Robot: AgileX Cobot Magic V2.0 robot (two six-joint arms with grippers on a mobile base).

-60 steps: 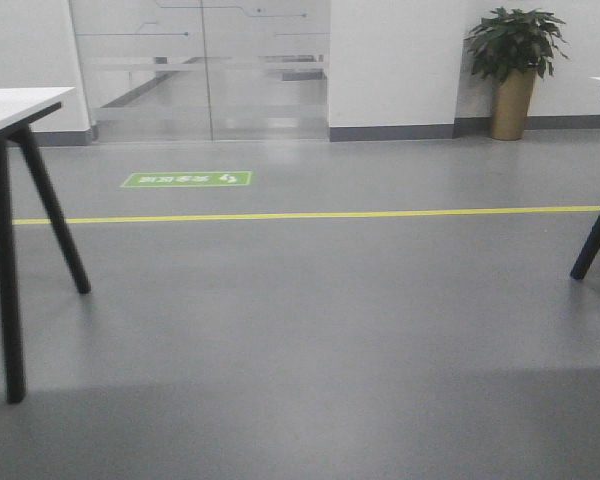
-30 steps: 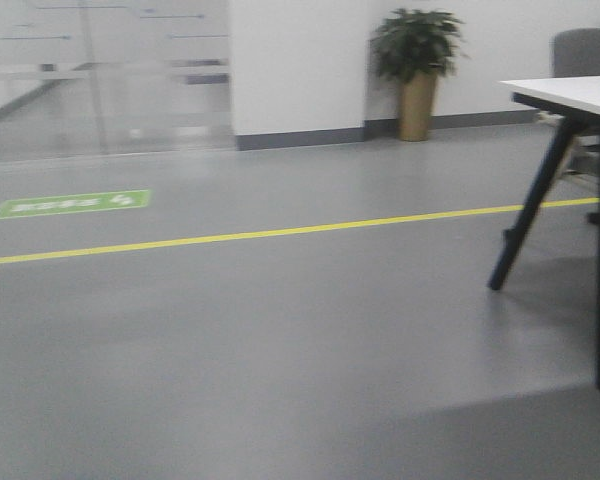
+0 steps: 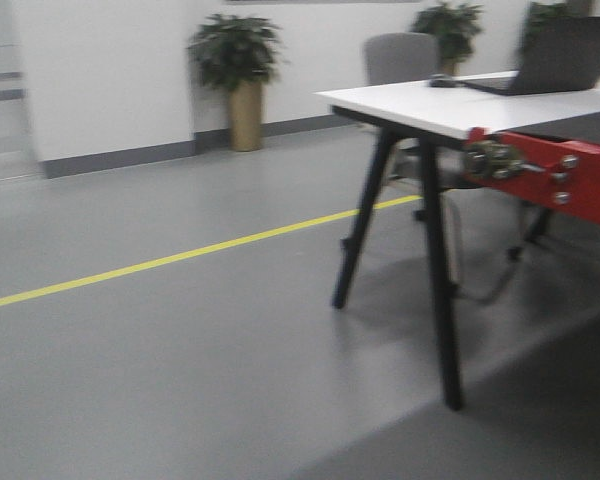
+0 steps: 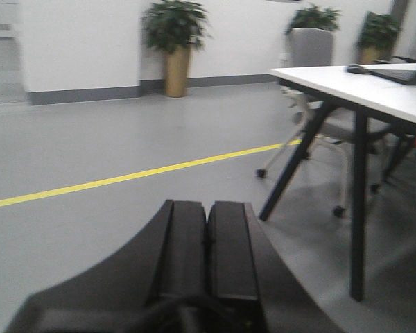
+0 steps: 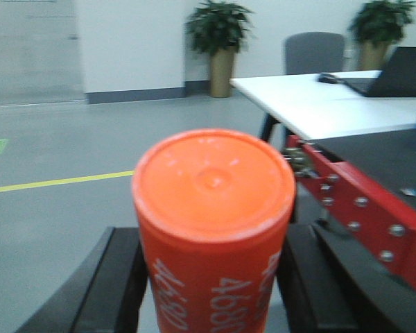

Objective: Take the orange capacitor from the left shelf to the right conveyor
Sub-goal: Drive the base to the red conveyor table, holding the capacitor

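In the right wrist view my right gripper is shut on the orange capacitor, an orange cylinder with a flat top and white "4680" print, held upright between the two black fingers. The right conveyor lies to its right, a dark belt with a red front edge and silver bolts. Its red end also shows in the front view at the right edge. In the left wrist view my left gripper is shut and empty, its fingers pressed together above the floor. The left shelf is out of view.
A white table on black legs stands beside the conveyor, with a laptop on it and a grey chair behind. Potted plants line the far wall. A yellow line crosses the grey floor.
The front view has swung to the right: the green floor sign and glass doors have left the frame, and the white table and the red conveyor end have come in at the right.
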